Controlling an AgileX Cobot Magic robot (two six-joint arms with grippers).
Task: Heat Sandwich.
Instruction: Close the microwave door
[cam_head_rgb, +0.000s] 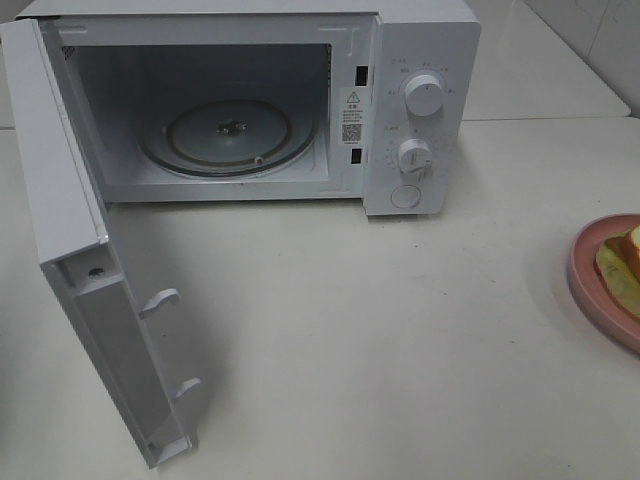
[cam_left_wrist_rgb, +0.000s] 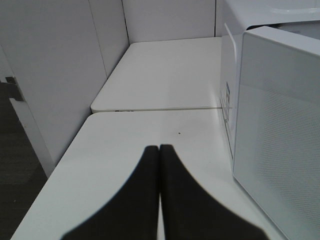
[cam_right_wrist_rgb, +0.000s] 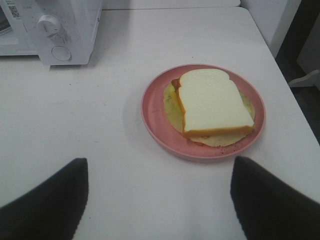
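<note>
Sandwich (cam_right_wrist_rgb: 212, 102) on pink plate (cam_right_wrist_rgb: 155, 125), far right edge of high view, on bench (cam_head_rgb: 380, 340). Microwave (cam_head_rgb: 420, 60) upper left, door (cam_head_rgb: 90, 300) swung wide. Left gripper (cam_left_wrist_rgb: 159, 150) clenched, empty. Right gripper (cam_right_wrist_rgb: 159, 172) released, near plate.

The microwave (cam_head_rgb: 250, 100) is being viewed from high in front; its side and control panel are being caught close by the wrist cameras.

White table (cam_head_rgb: 400, 340), bearing an open white microwave (cam_head_rgb: 420, 110) at the back and a pink plate (cam_head_rgb: 590, 275) near the right edge.
</note>
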